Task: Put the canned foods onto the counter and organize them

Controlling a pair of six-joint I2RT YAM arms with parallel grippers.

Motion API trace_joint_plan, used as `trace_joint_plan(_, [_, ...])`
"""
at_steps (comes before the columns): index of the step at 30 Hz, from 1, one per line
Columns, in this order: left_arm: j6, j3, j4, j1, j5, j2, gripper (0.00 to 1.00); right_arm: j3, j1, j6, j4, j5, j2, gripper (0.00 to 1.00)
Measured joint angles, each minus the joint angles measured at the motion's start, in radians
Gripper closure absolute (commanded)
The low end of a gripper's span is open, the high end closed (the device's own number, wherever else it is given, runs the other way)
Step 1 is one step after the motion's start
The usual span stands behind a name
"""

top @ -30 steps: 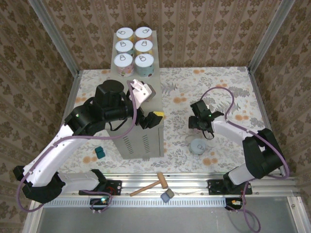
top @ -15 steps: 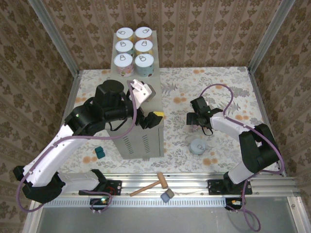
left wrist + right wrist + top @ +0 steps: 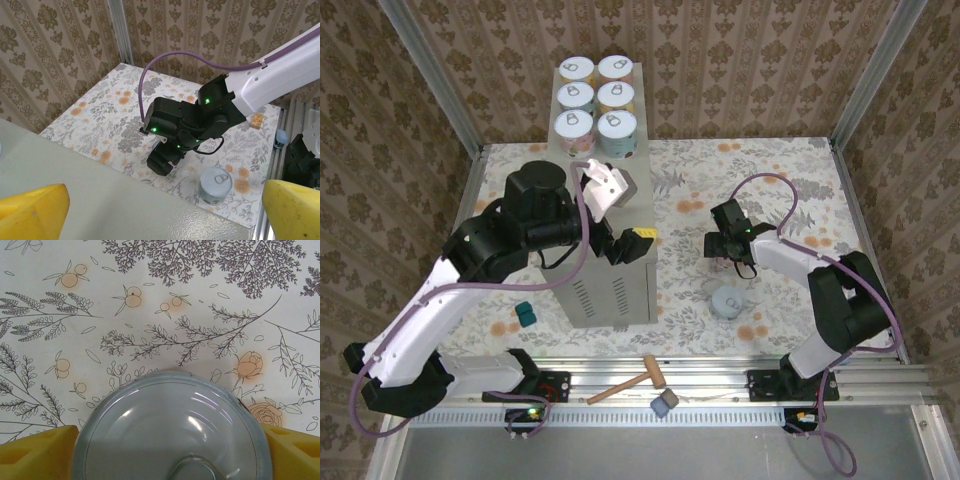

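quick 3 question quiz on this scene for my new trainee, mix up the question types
1. How many cans stand on the counter?
2. True or false: the left gripper is shut on a can.
3. Where does the grey can sit in the top view?
A) on the counter
B) on the floral floor, right of the counter
C) between the left gripper's fingers

Key:
1. Six, in two rows of three.
2. False: it is open and empty.
3. B
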State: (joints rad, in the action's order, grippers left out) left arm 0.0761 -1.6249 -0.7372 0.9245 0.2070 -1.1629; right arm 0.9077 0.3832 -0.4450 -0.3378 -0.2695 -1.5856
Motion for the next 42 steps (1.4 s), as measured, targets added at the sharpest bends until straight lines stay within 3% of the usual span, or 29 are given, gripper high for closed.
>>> trace_joint_plan(5, [0.007,-0.001,-0.016,0.000,0.002,0.000,0.00,0.000,0.000,0.000,0.000,0.000,-0.013,0.13])
trace_joint_plan(15, [0.015,-0.002,-0.036,0.000,0.002,0.000,0.00,0.001,-0.001,0.006,-0.005,-0.003,-0.013,0.32])
trace_joint_plan(24, [0.033,-0.021,-0.054,0.003,-0.004,0.003,0.00,0.037,-0.001,0.053,-0.099,0.021,0.081,0.34])
trace_joint_plan(42, [0.087,-0.121,-0.201,0.005,-0.047,0.033,0.00,0.460,0.003,0.240,-0.447,0.207,0.280,0.33])
